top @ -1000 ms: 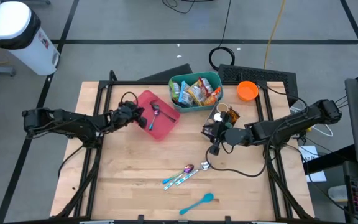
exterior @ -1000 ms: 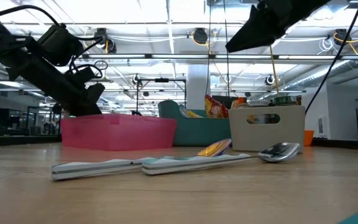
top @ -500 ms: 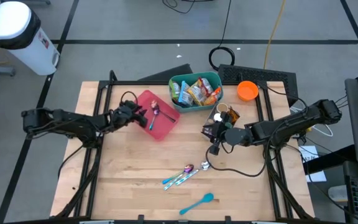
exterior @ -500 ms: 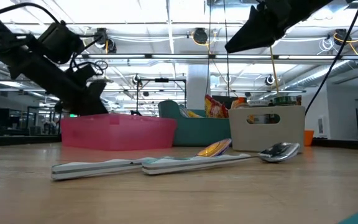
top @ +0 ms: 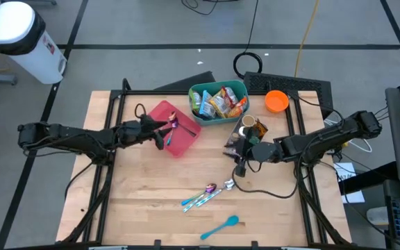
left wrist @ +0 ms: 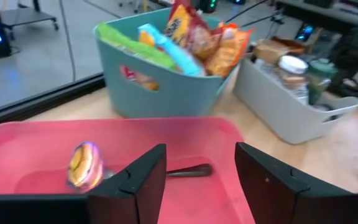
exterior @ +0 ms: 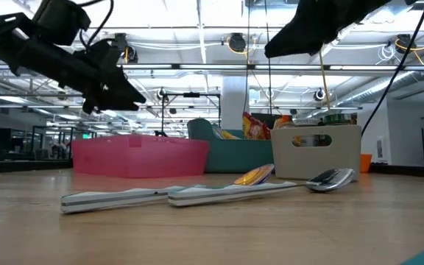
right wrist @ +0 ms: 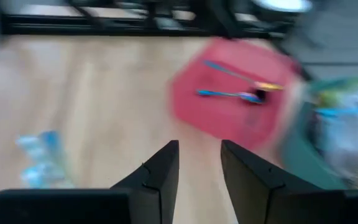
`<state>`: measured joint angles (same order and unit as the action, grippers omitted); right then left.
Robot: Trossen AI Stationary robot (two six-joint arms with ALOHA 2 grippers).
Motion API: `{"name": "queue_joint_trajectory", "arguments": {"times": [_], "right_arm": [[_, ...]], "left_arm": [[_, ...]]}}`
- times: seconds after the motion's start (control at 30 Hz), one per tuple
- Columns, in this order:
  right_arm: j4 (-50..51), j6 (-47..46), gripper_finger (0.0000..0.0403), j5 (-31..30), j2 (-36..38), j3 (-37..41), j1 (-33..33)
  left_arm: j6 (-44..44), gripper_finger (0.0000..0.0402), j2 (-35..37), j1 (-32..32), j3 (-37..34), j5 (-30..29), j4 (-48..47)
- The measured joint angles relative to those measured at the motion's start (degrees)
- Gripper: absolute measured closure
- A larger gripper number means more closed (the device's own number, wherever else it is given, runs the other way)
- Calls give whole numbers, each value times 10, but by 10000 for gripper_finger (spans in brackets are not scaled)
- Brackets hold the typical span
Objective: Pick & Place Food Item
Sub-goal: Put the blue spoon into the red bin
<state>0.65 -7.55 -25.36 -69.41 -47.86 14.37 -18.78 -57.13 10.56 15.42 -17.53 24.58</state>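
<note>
A teal bin (top: pixel 194 91) at the table's far middle holds several snack packets (top: pixel 221 102); they also show in the left wrist view (left wrist: pixel 191 37). A pink tray (top: pixel 184 143) stands to its left with a spoon (left wrist: pixel 86 165) lying in it. My left gripper (top: pixel 164 135) is open and empty above the tray's near left part, and its fingers (left wrist: pixel 138 180) point toward the bin. My right gripper (top: pixel 232 146) is open and empty, raised above the table beside a grey caddy (top: pixel 245 130), and it faces the tray (right wrist: pixel 210 118).
The grey caddy (left wrist: pixel 291 106) holds jars just right of the teal bin (left wrist: pixel 166 87). An orange bowl (top: pixel 276 101) sits at the far right. Two spoons (top: pixel 207 193) and a teal spoon (top: pixel 221 226) lie on the near middle of the table.
My left gripper has risen from the pink tray's left rim and gone a little toward the table's right, so it now hangs over the tray, and has opened. The tray and the spoon in it have stayed in place.
</note>
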Motion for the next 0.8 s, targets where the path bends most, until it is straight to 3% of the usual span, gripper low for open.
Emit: {"name": "queue_joint_trajectory", "arguments": {"times": [0.23,0.37,0.43,0.57,0.7,0.8], "right_arm": [[-99,64,260,155,-42,0,72],[-176,38,209,184,-89,-3,140],[-158,-9,181,186,-108,-23,162],[-12,-179,140,199,-142,-77,188],[101,-376,128,265,-184,-94,195],[138,-472,134,324,-209,-80,195]], "left_arm": [[0,207,6,-17,0,-4,9],[-2,204,6,-17,0,-5,15],[-6,206,6,-17,0,-5,17],[-14,213,5,-17,0,-5,17],[-14,215,5,-17,0,-5,18],[-14,215,5,-17,0,-5,17]]}}
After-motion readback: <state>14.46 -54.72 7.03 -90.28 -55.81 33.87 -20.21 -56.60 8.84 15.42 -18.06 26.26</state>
